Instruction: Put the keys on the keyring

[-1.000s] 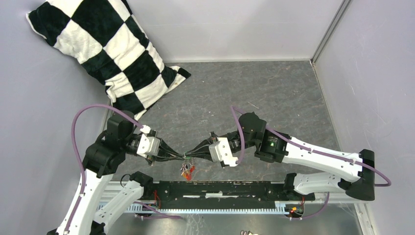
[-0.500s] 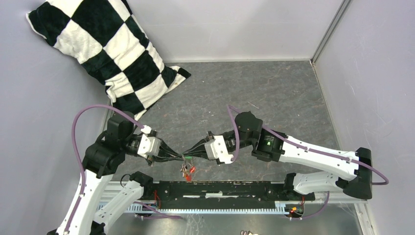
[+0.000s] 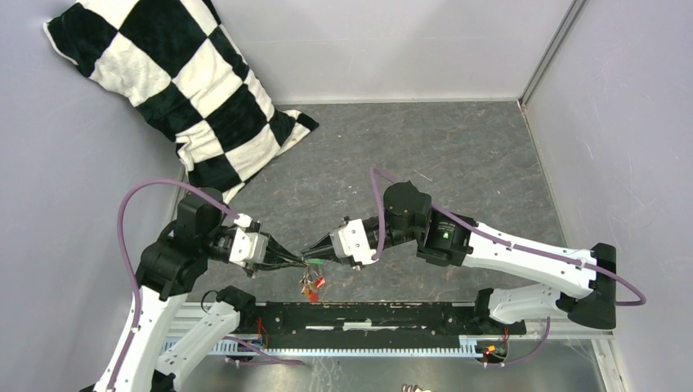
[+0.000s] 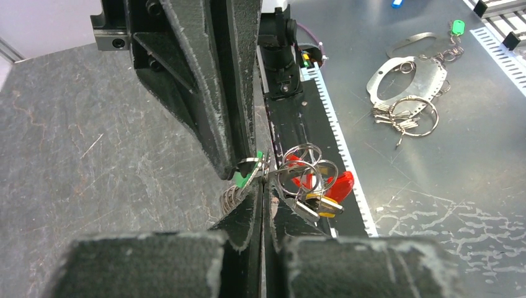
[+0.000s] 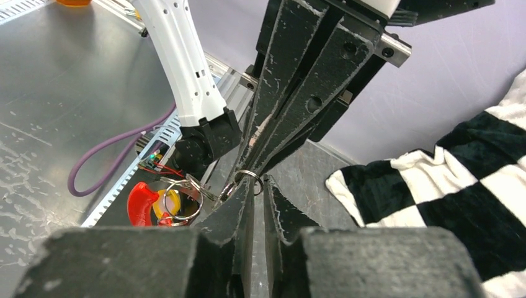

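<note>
left gripper (image 3: 299, 261) pinched shut on the thin silver coiled-wire keyring (image 4: 302, 162), steadying it in the air over the near edge of the grey table (image 3: 458, 155). right gripper (image 3: 314, 256) is just opening, its tips at a small silver ring. red- and yellow-headed keys (image 4: 329, 194) dangle beneath.

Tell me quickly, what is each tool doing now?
Left tool: closed on the keyring.
Right tool: just opening, at a small silver ring.

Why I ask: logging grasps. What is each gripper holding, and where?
Left gripper pinches the keyring by its wire; right gripper is just opening, its tips at the wire of a small silver ring.
</note>
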Robot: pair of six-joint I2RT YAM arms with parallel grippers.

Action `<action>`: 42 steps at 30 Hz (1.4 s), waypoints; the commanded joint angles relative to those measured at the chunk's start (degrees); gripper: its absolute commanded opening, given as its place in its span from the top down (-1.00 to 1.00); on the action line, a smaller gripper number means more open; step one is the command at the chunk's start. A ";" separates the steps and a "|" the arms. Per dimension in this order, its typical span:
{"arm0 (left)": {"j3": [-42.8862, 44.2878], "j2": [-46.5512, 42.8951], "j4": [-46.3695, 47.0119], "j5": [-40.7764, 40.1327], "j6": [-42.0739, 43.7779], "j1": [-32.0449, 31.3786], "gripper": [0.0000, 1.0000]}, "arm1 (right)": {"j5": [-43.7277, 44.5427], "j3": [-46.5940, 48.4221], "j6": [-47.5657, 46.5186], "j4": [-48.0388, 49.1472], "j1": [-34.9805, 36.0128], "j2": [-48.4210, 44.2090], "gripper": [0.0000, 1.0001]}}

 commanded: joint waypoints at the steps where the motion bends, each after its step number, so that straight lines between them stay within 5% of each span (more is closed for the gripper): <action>1: -0.08 -1.19 2.52 0.16 2.05 -0.18 0.96 | 4.17 3.81 2.54 -2.00 0.27 0.21 0.64; 6: -2.30 -2.89 12.06 -0.09 -6.64 -0.17 0.96 | 7.39 6.83 3.10 -6.83 0.30 1.45 0.45; 16: -3.18 -3.21 16.98 -0.70 -9.29 -0.18 0.95 | 10.52 13.89 4.04 -12.59 0.31 3.80 0.36; 24: -8.80 -7.49 38.26 -5.98 -23.97 -0.17 0.95 | 12.88 20.30 3.54 -20.06 0.31 5.93 0.23; 42: -9.81 -8.55 41.58 -3.92 -27.29 -0.15 0.96 | 13.33 30.84 1.84 -30.32 0.22 8.97 0.12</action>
